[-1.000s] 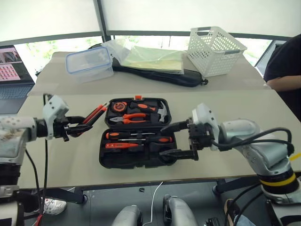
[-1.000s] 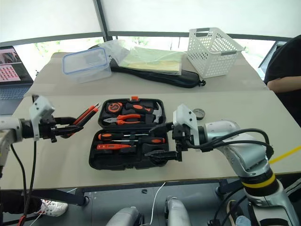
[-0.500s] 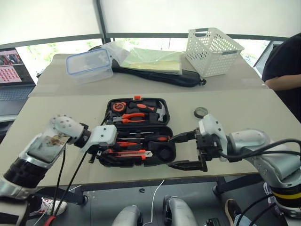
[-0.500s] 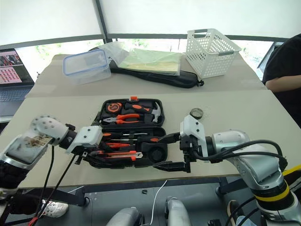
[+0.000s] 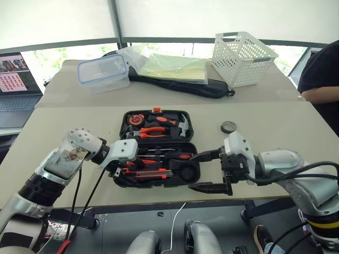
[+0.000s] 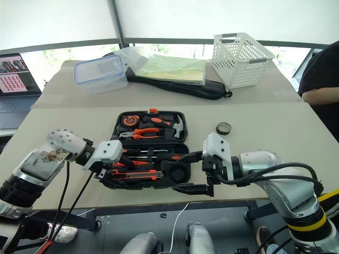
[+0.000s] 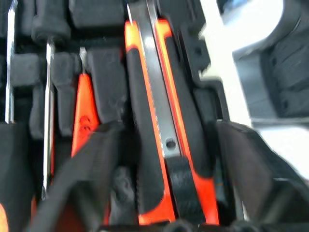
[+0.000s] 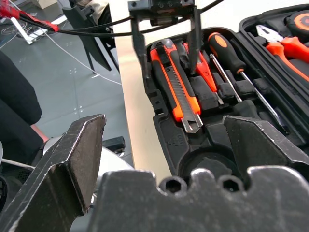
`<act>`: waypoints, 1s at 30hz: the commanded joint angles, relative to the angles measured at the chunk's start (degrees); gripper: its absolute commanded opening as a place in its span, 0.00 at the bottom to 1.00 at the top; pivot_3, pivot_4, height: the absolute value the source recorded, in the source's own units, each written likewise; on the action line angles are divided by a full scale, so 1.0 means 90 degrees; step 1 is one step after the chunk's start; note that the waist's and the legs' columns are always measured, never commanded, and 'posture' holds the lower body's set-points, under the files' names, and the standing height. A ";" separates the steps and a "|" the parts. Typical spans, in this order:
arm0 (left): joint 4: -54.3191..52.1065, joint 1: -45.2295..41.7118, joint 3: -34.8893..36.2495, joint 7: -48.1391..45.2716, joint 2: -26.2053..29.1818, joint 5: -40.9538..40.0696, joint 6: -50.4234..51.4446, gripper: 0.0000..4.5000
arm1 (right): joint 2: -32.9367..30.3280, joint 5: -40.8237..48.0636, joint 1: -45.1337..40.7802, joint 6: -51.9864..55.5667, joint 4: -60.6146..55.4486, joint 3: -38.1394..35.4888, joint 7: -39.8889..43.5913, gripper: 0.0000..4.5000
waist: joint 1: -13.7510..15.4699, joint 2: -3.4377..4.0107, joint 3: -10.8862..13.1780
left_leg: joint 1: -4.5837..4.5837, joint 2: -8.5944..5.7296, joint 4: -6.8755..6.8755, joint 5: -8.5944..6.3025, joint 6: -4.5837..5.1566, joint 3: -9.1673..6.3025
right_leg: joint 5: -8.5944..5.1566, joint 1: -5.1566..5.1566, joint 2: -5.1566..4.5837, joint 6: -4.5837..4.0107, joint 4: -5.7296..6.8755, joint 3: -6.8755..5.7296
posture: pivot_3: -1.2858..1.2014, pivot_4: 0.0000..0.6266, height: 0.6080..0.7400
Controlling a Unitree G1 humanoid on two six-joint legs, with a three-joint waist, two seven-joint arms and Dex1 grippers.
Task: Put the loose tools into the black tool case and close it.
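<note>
My left gripper straddles the utility knife in the black tool case's front half, jaws spread, gripping nothing. 2 screwdrivers and the tester sit seated. My right gripper hangs wide open, empty. The tape roll lies loose further right; I'd fetch it next.

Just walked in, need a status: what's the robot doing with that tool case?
It's packing loose tools into the open black tool case. The left gripper hangs open over the utility knife, which lies in its slot at the case's near edge. The right gripper waits open and empty at the case's right end. The small tape roll sits out on the table, its round recess unfilled.
</note>
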 commanded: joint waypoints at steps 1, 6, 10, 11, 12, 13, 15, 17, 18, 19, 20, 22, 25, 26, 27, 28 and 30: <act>-0.0276 -0.0181 0.0493 -0.0048 0.0250 -0.0343 0.0292 1.00 | -0.0035 0.0037 0.0021 -0.0154 -0.0189 -0.0121 0.0048 1.00 | -0.0017 0.0000 0.0000 | 0.0000 0.0000 0.0000 0.0000 0.0000 0.0000 | 0.0000 -0.0002 0.0000 0.0000 -0.0001 0.0000 | 0.52 0.24 1.00; -0.0058 0.0034 0.0630 -0.0058 0.0413 -0.0250 -0.0085 0.88 | -0.0026 0.0021 0.0012 -0.0170 -0.0150 -0.0093 0.0084 1.00 | -0.0009 0.0000 0.0000 | 0.0002 -0.0001 0.0000 0.0000 -0.0001 0.0001 | 0.0000 -0.0002 -0.0002 0.0000 -0.0003 0.0002 | 0.52 0.24 1.00; 0.0113 0.0314 0.0546 -0.0092 0.0562 0.0048 -0.0682 0.59 | 0.0010 0.0015 -0.0042 -0.0169 -0.0113 -0.0063 0.0090 1.00 | -0.0010 0.0000 0.0000 | 0.0002 0.0000 0.0000 0.0000 -0.0001 0.0002 | 0.0000 -0.0005 0.0000 0.0000 -0.0003 0.0002 | 0.52 0.24 1.00; 0.0132 0.0367 0.0525 -0.0115 0.0585 0.0093 -0.0810 0.52 | 0.0018 0.0012 -0.0051 -0.0169 -0.0105 -0.0057 0.0090 1.00 | -0.0008 0.0000 0.0000 | 0.0002 -0.0001 0.0000 0.0000 -0.0001 0.0002 | 0.0000 -0.0005 -0.0001 -0.0001 -0.0003 0.0001 | 0.52 0.24 1.00; 0.0135 0.0418 0.0511 -0.0133 0.0597 0.0114 -0.0862 0.43 | 0.0028 0.0007 -0.0060 -0.0170 -0.0097 -0.0048 0.0088 1.00 | -0.0008 0.0000 0.0000 | 0.0001 -0.0001 0.0000 0.0000 -0.0001 0.0002 | 0.0000 -0.0005 -0.0001 -0.0001 -0.0004 0.0001 | 0.52 0.24 1.00; 0.0114 0.0472 0.0501 -0.0168 0.0605 0.0111 -0.0888 0.35 | 0.0035 0.0007 -0.0064 -0.0170 -0.0090 -0.0047 0.0085 1.00 | -0.0004 0.0000 0.0000 | 0.0001 -0.0001 0.0000 0.0000 -0.0001 0.0002 | 0.0000 -0.0005 -0.0001 0.0000 -0.0004 0.0001 | 0.52 0.24 1.00; 0.0082 0.0564 0.0456 -0.0169 0.0616 0.0191 -0.0985 0.20 | 0.0052 0.0027 -0.0062 -0.0153 -0.0087 -0.0062 0.0075 1.00 | 0.0006 0.0000 0.0000 | 0.0001 -0.0002 0.0000 0.0000 -0.0001 0.0002 | 0.0000 -0.0004 -0.0003 0.0000 -0.0004 0.0001 | 0.52 0.24 1.00; 0.0100 0.0640 0.0354 -0.0119 0.0630 0.0410 -0.1213 0.02 | 0.0071 0.0048 -0.0057 -0.0131 -0.0089 -0.0077 0.0067 1.00 | 0.0009 0.0000 0.0000 | 0.0000 -0.0002 0.0001 0.0000 -0.0001 0.0002 | 0.0000 -0.0004 -0.0003 0.0000 -0.0004 0.0000 | 0.52 0.24 1.00; 0.0111 0.0680 0.0295 -0.0096 0.0636 0.0529 -0.1337 0.02 | 0.0077 0.0048 -0.0057 -0.0126 -0.0092 -0.0079 0.0067 1.00 | 0.0008 0.0000 0.0000 | 0.0001 -0.0002 0.0001 0.0000 -0.0001 0.0002 | 0.0000 -0.0002 -0.0003 0.0000 -0.0004 0.0000 | 0.52 0.24 1.00; 0.0123 0.0702 0.0261 -0.0087 0.0634 0.0601 -0.1415 0.02 | 0.0081 0.0044 -0.0059 -0.0124 -0.0090 -0.0080 0.0070 1.00 | 0.0005 0.0001 -0.0001 | 0.0002 -0.0002 0.0001 0.0000 -0.0001 0.0002 | 0.0000 -0.0002 -0.0003 0.0000 -0.0004 0.0001 | 0.52 0.24 1.00; 0.0147 0.0732 0.0229 -0.0053 0.0607 0.0685 -0.1535 0.02 | 0.0085 0.0041 -0.0061 -0.0122 -0.0089 -0.0080 0.0072 1.00 | 0.0004 0.0001 -0.0001 | 0.0004 -0.0002 0.0000 0.0000 -0.0001 0.0003 | 0.0000 -0.0001 -0.0004 0.0000 -0.0004 0.0002 | 0.52 0.24 1.00; 0.0244 0.0746 0.0015 0.0155 0.0448 0.1035 -0.1794 0.02 | 0.0106 0.0055 -0.0078 -0.0102 -0.0092 -0.0082 0.0052 1.00 | 0.0007 0.0004 -0.0004 | 0.0007 -0.0002 0.0000 0.0000 -0.0001 0.0003 | 0.0000 0.0002 -0.0004 0.0000 -0.0003 0.0004 | 0.52 0.24 1.00; 0.0307 0.0715 -0.0132 0.0287 0.0287 0.1235 -0.1850 0.02 | 0.0118 0.0073 -0.0106 -0.0074 -0.0098 -0.0085 0.0036 1.00 | 0.0026 0.0013 -0.0010 | 0.0029 -0.0001 0.0000 0.0000 0.0000 0.0001 | -0.0001 0.0034 -0.0006 0.0000 -0.0005 0.0002 | 0.52 0.24 1.00; 0.0316 0.0708 -0.0141 0.0296 0.0262 0.1251 -0.1837 0.02 | 0.0118 0.0077 -0.0109 -0.0067 -0.0100 -0.0088 0.0033 1.00 | 0.0033 0.0013 -0.0010 | 0.0040 -0.0001 -0.0001 -0.0002 0.0002 -0.0003 | -0.0001 0.0053 -0.0006 0.0001 -0.0007 0.0001 | 0.52 0.24 1.00; 0.0328 0.0699 -0.0146 0.0297 0.0245 0.1265 -0.1832 0.02 | 0.0118 0.0080 -0.0116 -0.0062 -0.0096 -0.0089 0.0032 1.00 | 0.0044 0.0014 -0.0010 | 0.0062 0.0000 -0.0003 -0.0007 0.0010 -0.0006 | -0.0003 0.0078 -0.0005 0.0004 -0.0012 0.0000 | 0.52 0.24 1.00; 0.0382 0.0694 -0.0147 0.0321 0.0222 0.1291 -0.1845 0.02 | 0.0116 0.0081 -0.0117 -0.0059 -0.0096 -0.0090 0.0028 1.00 | 0.0044 0.0014 -0.0010 | 0.0092 0.0000 -0.0009 -0.0017 0.0025 -0.0006 | -0.0008 0.0107 -0.0005 0.0012 -0.0014 0.0001 | 0.52 0.24 1.00; 0.0476 0.0676 -0.0123 0.0363 0.0196 0.1307 -0.1857 0.02 | 0.0110 0.0088 -0.0118 -0.0055 -0.0100 -0.0093 0.0024 1.00 | 0.0046 0.0014 -0.0010 | 0.0117 0.0000 -0.0010 -0.0024 0.0037 -0.0008 | -0.0017 0.0135 -0.0002 0.0025 -0.0014 0.0000 | 0.52 0.24 1.00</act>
